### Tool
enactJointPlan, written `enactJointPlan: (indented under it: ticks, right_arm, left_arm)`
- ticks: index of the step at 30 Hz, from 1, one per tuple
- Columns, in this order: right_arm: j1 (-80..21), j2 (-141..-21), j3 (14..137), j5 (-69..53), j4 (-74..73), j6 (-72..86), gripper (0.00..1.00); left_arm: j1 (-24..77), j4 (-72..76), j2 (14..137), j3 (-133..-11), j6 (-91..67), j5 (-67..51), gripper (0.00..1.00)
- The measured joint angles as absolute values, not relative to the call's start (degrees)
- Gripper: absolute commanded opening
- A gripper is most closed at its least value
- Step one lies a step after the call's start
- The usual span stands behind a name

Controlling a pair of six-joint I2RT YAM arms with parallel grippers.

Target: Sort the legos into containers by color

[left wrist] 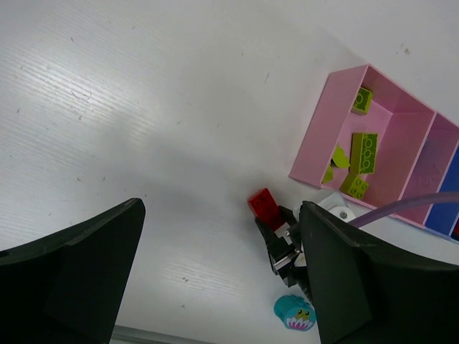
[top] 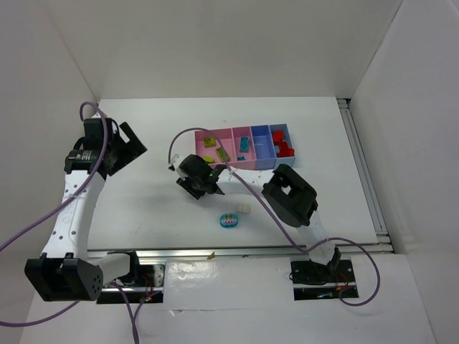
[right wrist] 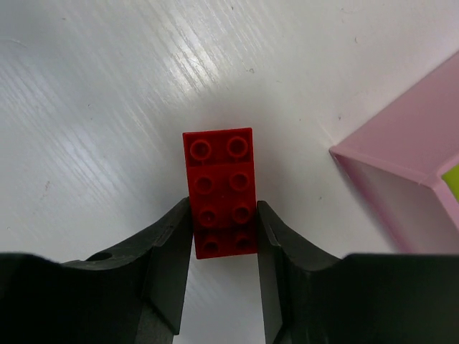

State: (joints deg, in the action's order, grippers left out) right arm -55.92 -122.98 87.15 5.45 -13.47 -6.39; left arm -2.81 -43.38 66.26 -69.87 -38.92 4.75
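My right gripper (right wrist: 224, 218) is shut on a red lego (right wrist: 219, 192), pinching the long sides of its near end just over the table. It sits left of the wide pink bin (top: 231, 162). The left wrist view also shows this gripper (left wrist: 281, 236) and its red lego (left wrist: 264, 204). My left gripper (top: 128, 149) hangs open and empty at the far left, high above the table. A teal-blue lego (top: 229, 220) and a cream-white lego (top: 243, 209) lie on the table in front. Yellow-green legos (left wrist: 363, 152) lie in the wide pink bin.
Right of the wide pink bin stand a narrow pink bin (top: 243, 133), a blue bin (top: 262, 147) and a light blue bin (top: 289, 130) with red legos (top: 285, 147). A purple cable arcs over the bins' left end. White walls enclose the table.
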Motion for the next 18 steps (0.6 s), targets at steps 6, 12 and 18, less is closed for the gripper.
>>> enactJointPlan:
  ticks: [6, 12, 18]
  right_arm:
    - [-55.9, -122.4, 87.1, 4.5, -13.6, -4.7, 0.2]
    - [-55.8, -112.2, 83.9, 7.2, -15.2, -1.4, 0.16]
    - [-50.6, -92.7, 76.4, 11.2, -17.0, 5.2, 0.16]
  left_arm:
    - [-2.8, -43.2, 66.6, -70.2, -37.4, 4.5, 1.0]
    - [-2.8, -42.1, 66.9, -71.5, -34.6, 2.9, 1.0]
    - [-1.1, -42.9, 74.8, -73.0, -31.7, 0.0, 1.0]
